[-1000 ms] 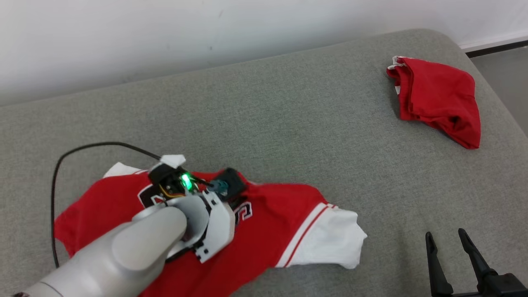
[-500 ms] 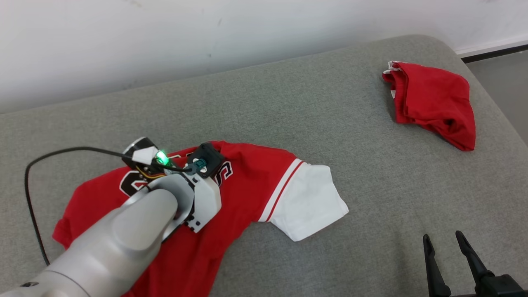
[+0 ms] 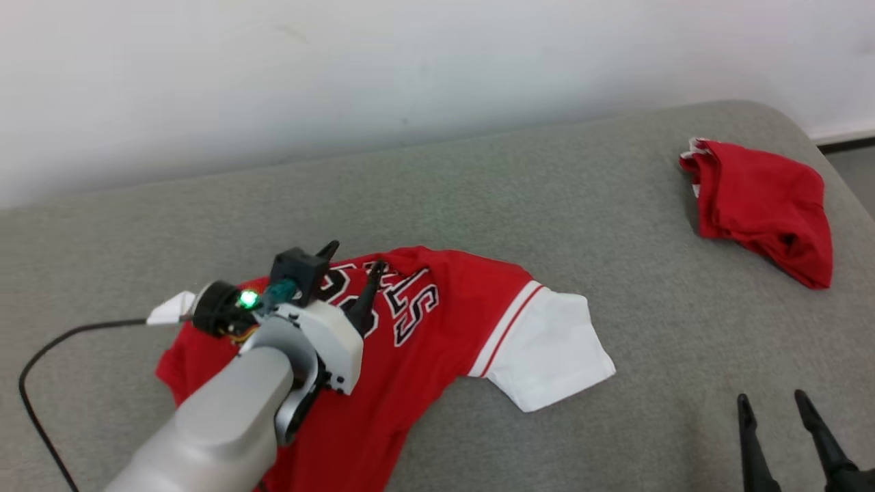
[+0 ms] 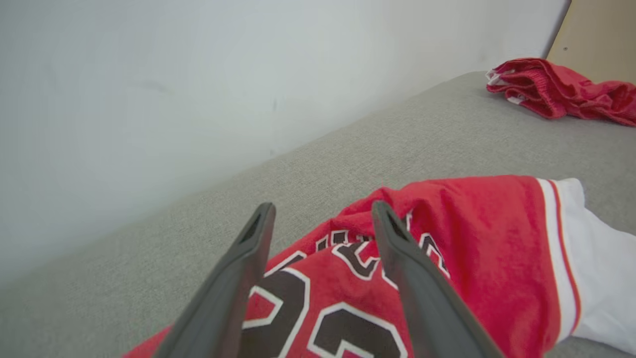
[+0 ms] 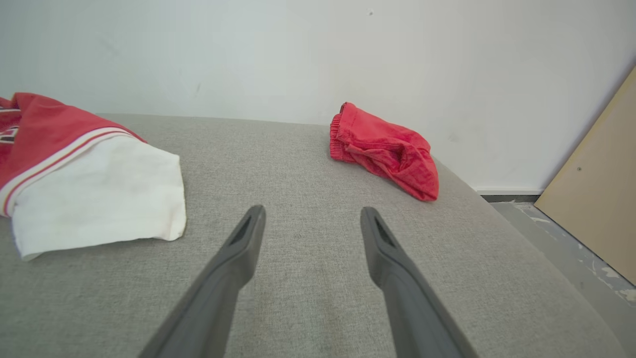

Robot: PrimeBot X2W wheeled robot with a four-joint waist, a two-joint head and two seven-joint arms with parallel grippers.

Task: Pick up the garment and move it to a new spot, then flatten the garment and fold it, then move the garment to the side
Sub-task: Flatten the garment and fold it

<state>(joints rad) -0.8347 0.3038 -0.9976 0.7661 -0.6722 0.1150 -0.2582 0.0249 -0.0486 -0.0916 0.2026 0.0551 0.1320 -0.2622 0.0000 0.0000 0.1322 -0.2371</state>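
The garment point(image 3: 444, 328) is a red jersey with black-and-white lettering and a white sleeve point(image 3: 554, 352), spread on the grey cushioned surface point(image 3: 547, 205). My left gripper point(image 3: 353, 263) stands open just over the jersey's far edge by the lettering, holding nothing. In the left wrist view its two dark fingers point(image 4: 248, 258) straddle the lettering of the garment point(image 4: 472, 223), with the left gripper point(image 4: 320, 211) open. My right gripper point(image 3: 770, 398) is open at the lower right, apart from the cloth. The right wrist view has the right gripper point(image 5: 312, 211) over bare fabric, with the garment's sleeve point(image 5: 99, 199) to its left.
A second red garment point(image 3: 759, 198) lies bunched at the far right of the surface, near its rounded edge. A black cable point(image 3: 41, 348) loops from my left wrist. A pale wall backs the surface. A beige board point(image 5: 596, 199) leans beyond the right end.
My left gripper has opened and let go of the jersey, which now lies more spread, its sleeve flat. The head camera has shifted. The right gripper stays open.
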